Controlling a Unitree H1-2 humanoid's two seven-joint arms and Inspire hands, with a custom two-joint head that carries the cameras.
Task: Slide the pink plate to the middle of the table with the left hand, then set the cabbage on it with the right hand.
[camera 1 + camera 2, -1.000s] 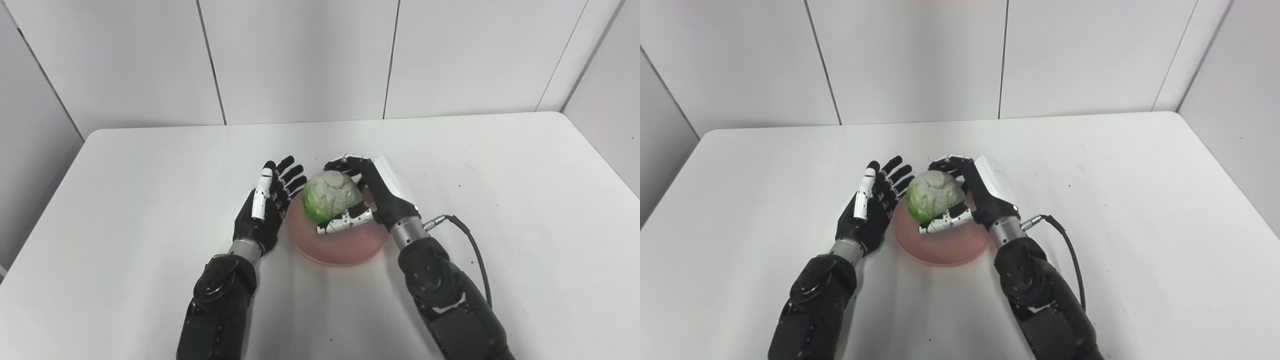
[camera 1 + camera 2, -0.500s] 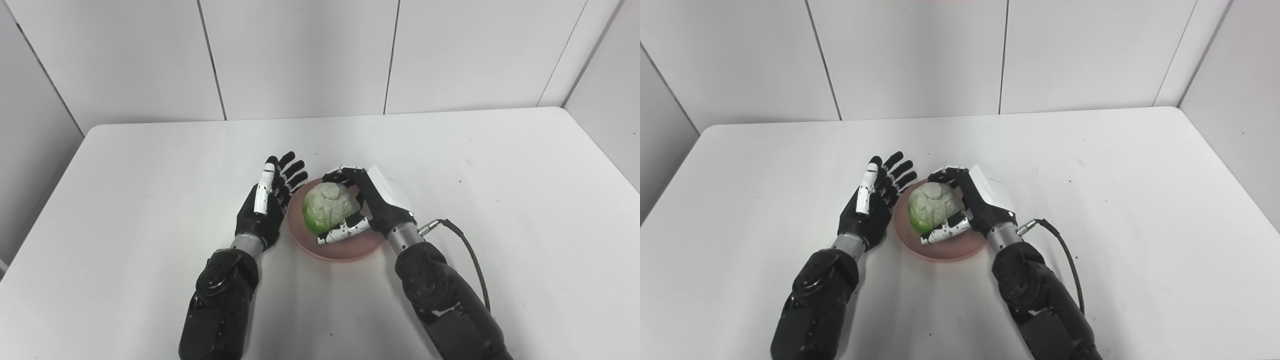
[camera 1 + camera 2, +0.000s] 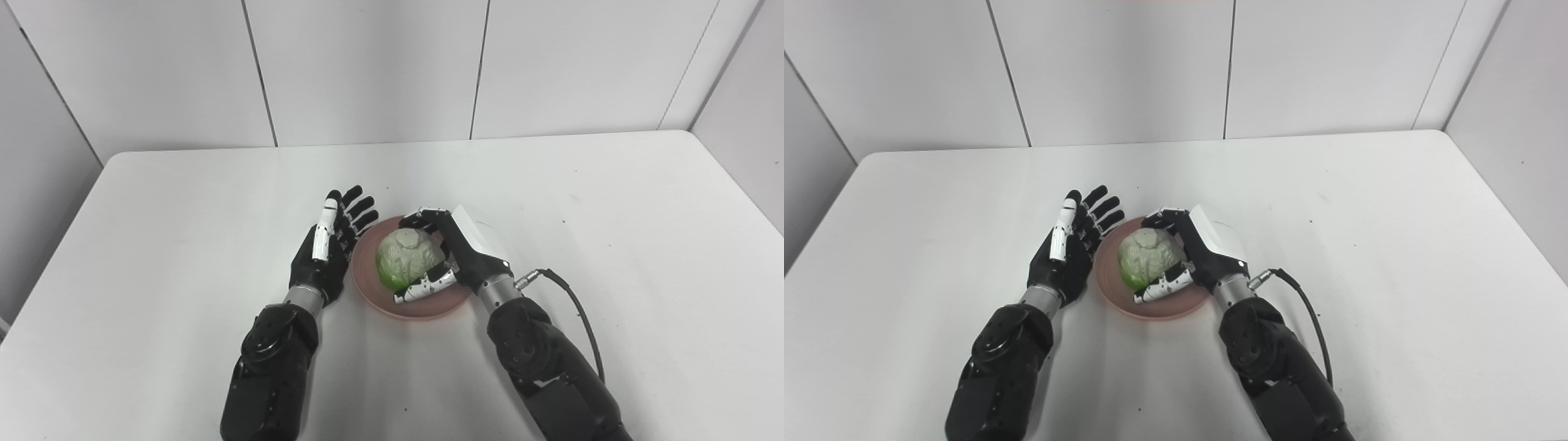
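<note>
The cabbage (image 3: 407, 261) — round, light, probably slippery — was gripped around its sides by the right robot hand (image 3: 456, 257) over the plate (image 3: 373, 293); the left robot hand (image 3: 327, 251) was held open.

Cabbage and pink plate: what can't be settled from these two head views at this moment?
- Whether the cabbage rests on the pink plate or hangs just above: its underside is hidden in both views.
- The plate's far right rim: covered by the right hand.
- Whether the open left hand touches the plate's rim: too close to tell.
- Both arms: cut off at the bottom edge.
</note>
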